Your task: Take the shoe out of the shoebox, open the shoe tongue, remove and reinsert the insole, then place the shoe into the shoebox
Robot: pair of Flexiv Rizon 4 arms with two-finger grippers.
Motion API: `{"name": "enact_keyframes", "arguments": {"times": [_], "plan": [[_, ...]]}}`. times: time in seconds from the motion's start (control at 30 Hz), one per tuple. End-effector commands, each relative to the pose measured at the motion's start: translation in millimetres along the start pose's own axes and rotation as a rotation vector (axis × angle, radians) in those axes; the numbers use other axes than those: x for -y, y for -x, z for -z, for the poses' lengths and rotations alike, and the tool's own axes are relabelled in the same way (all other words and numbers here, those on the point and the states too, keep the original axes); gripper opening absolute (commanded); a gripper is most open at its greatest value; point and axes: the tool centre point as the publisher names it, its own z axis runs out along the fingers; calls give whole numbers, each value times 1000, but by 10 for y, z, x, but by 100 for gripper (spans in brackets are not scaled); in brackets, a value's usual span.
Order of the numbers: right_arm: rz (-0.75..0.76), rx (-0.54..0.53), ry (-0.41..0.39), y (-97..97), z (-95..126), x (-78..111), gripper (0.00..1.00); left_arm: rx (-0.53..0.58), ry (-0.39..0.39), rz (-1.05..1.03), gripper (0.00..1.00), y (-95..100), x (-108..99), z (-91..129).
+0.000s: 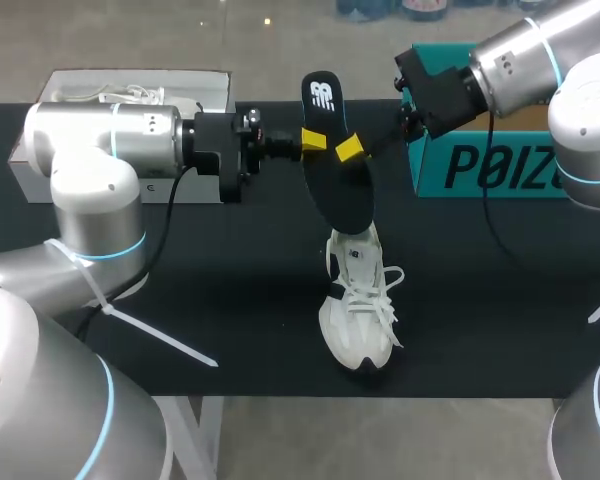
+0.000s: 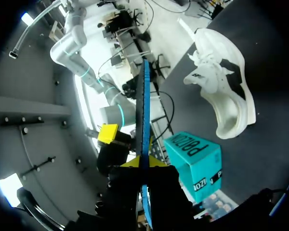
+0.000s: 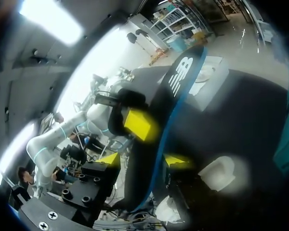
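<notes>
Lettering (image 1: 500,168) on teal shoebox (image 1: 430,150), logo (image 1: 322,96) on insole (image 1: 345,195)

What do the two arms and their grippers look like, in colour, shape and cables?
Both the left arm and the right arm are rounded silver-grey tubes with thin light-blue rings at the joints. The left gripper and the right gripper are blocky and black with bright yellow tips; a black cable hangs from each. A white cable tie circles the left arm.
</notes>
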Motion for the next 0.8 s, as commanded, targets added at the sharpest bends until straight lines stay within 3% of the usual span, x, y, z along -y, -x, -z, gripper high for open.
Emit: {"name": "enact_keyframes", "arguments": {"times": [0.03, 0.13, 0.2, 0.23, 0.3, 0.77, 0.8], "plan": [[-1, 1, 3, 30, -14, -19, 49, 0, 3, -2, 0, -3, 3, -12], [-1, 4, 6, 41, 3, -25, 41, 0, 3, -2, 0, -3, 3, -12], [-2, 6, 10, 50, 15, -27, 20, 0, 3, -2, 0, -3, 3, -12], [-2, 6, 11, 51, 17, -27, 17, 0, 3, -2, 0, -3, 3, -12], [-5, 11, 14, 52, 18, -27, 0, 0, 3, -2, 0, -3, 3, -12], [3, 14, 15, -7, 23, -34, 0, 0, 3, -2, 0, -3, 3, -12], [4, 15, 14, -15, 22, -35, 0, 0, 3, -2, 36, -3, 3, -12]]}}
